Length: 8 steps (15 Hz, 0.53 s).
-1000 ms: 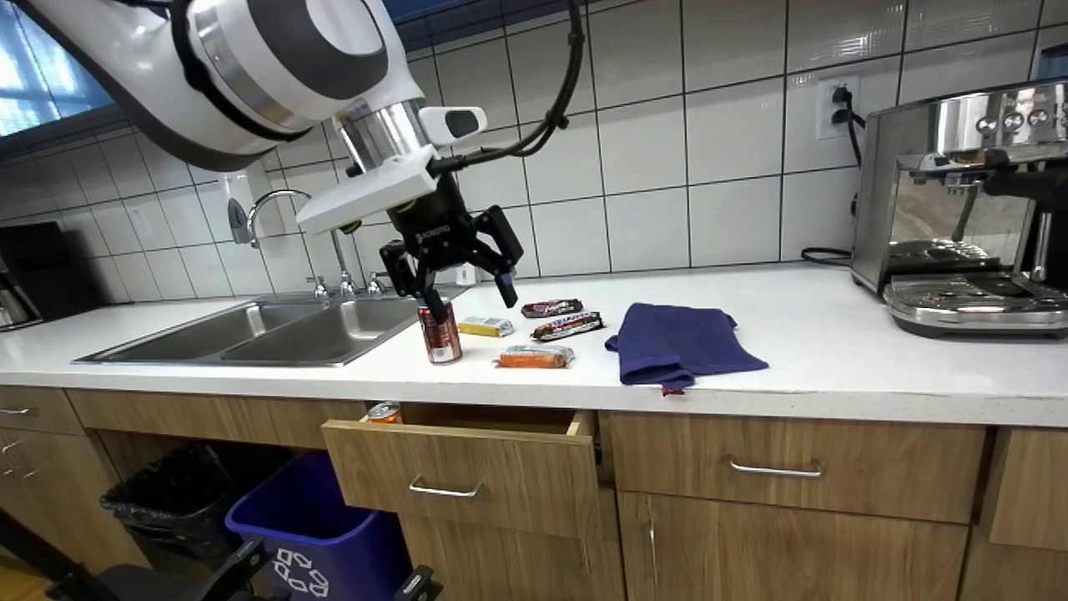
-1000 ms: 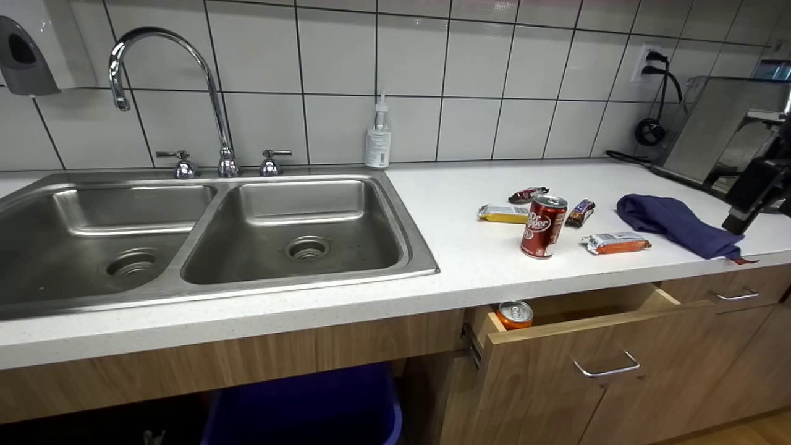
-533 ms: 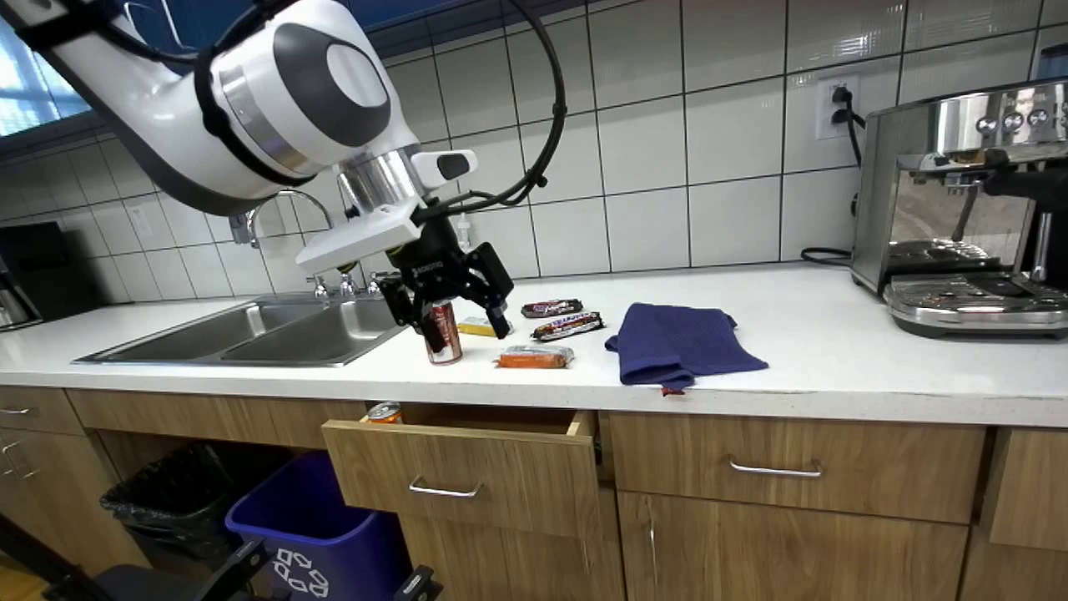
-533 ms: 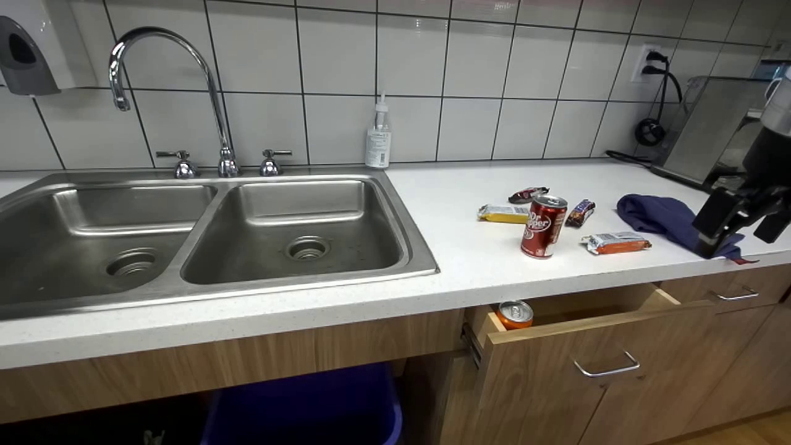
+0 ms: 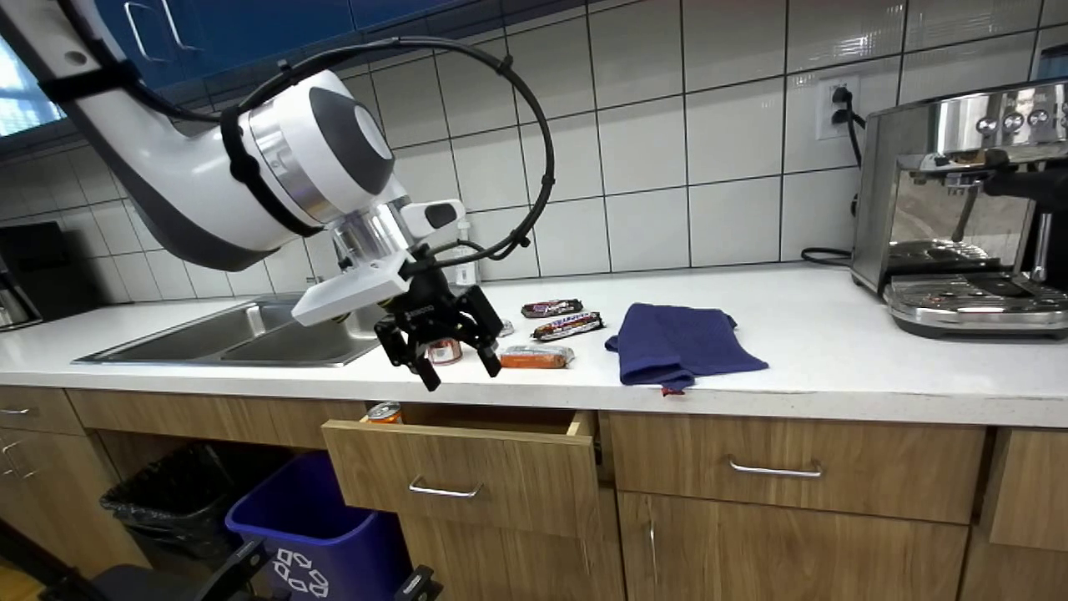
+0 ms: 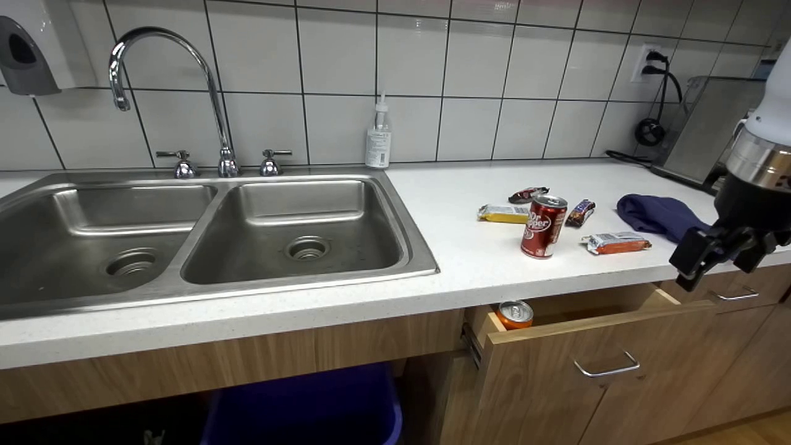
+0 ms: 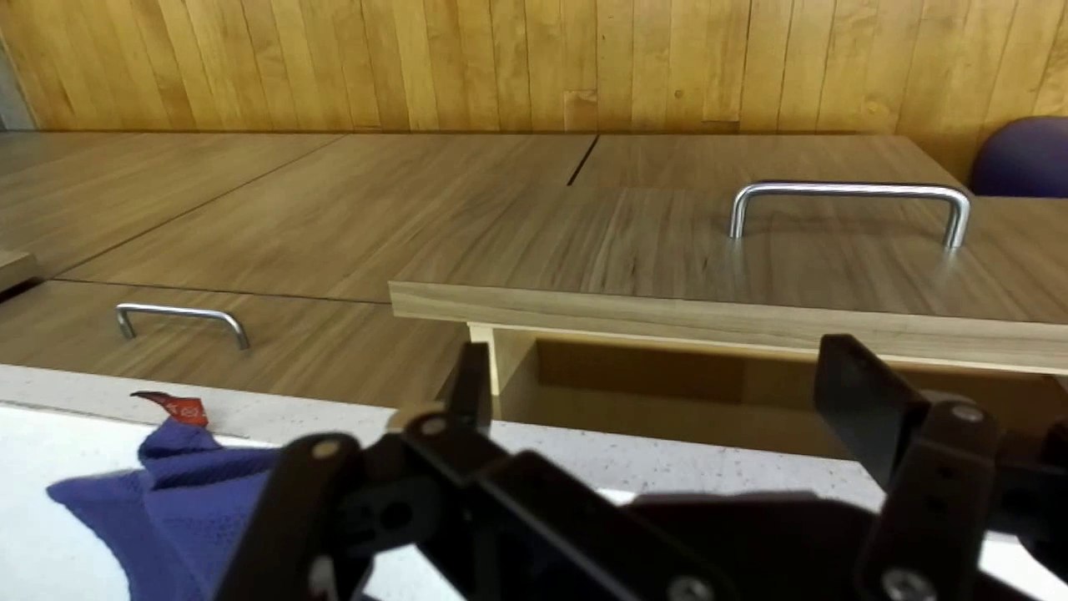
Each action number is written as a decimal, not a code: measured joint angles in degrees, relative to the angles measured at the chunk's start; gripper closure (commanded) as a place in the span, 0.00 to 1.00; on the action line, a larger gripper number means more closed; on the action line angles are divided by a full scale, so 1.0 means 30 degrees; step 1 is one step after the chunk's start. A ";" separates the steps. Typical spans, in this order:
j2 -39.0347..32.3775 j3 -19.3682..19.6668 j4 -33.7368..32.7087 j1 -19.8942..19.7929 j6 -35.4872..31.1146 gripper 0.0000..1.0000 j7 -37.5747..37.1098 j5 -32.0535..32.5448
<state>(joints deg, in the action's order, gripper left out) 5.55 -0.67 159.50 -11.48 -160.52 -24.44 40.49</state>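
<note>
Drawer (image 5: 467, 463) points outward, long axis roughly along the counter edge (image 5: 534, 396).

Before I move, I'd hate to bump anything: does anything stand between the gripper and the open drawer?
No loose thing visible does. In the wrist view, only the counter's front edge borders the way from the open gripper to the drawer; I can't tell the clearance. The orange can stands inside the drawer, at one end.
</note>
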 measured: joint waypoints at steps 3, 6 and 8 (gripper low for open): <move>-0.0698 -0.0002 -0.0001 0.0002 -0.0599 0.00 -0.1401 0.1582; -0.1268 -0.0002 -0.0008 0.0033 -0.1187 0.00 -0.2376 0.2557; -0.1660 -0.0002 -0.0078 0.0064 -0.1584 0.00 -0.2811 0.2935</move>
<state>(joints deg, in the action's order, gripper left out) 0.57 -0.68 159.27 -11.29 -165.28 -32.87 49.30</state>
